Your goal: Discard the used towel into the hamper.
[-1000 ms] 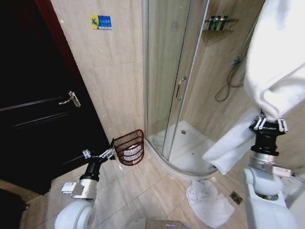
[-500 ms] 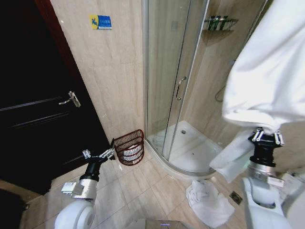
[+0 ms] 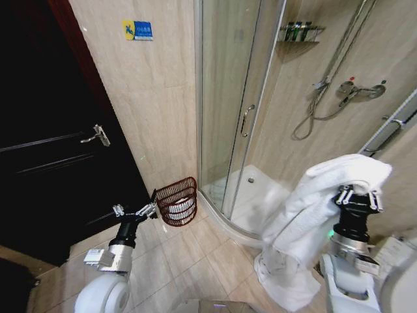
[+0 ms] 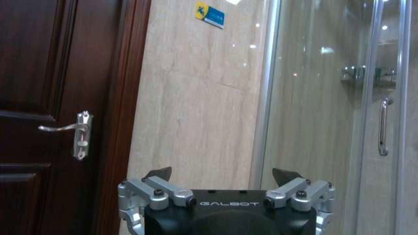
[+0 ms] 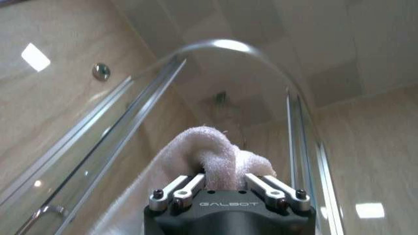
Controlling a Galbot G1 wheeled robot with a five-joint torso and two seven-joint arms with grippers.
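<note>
The used white towel point(image 3: 313, 208) hangs in a long drape from my right gripper point(image 3: 355, 194), which is shut on its top fold at the right of the head view, in front of the shower. In the right wrist view the towel point(image 5: 209, 154) bulges up between the closed fingers point(image 5: 179, 188). The hamper point(image 3: 177, 201), a small dark reddish-brown openwork basket with something white inside, stands on the floor by the shower's glass corner. My left gripper point(image 3: 135, 212) is low at the left, just beside the hamper, and its jaws stand open in the left wrist view point(image 4: 222, 176).
A second white towel point(image 3: 287, 277) lies crumpled on the floor tiles below the hanging one. The curved glass shower enclosure point(image 3: 228, 111) stands to the right of the hamper. A dark wooden door point(image 3: 45, 150) with a lever handle fills the left side.
My right arm has come down, bringing the towel from high at the upper right to mid-height. The shower hose and mixer behind it are now uncovered. The left arm has not moved.
</note>
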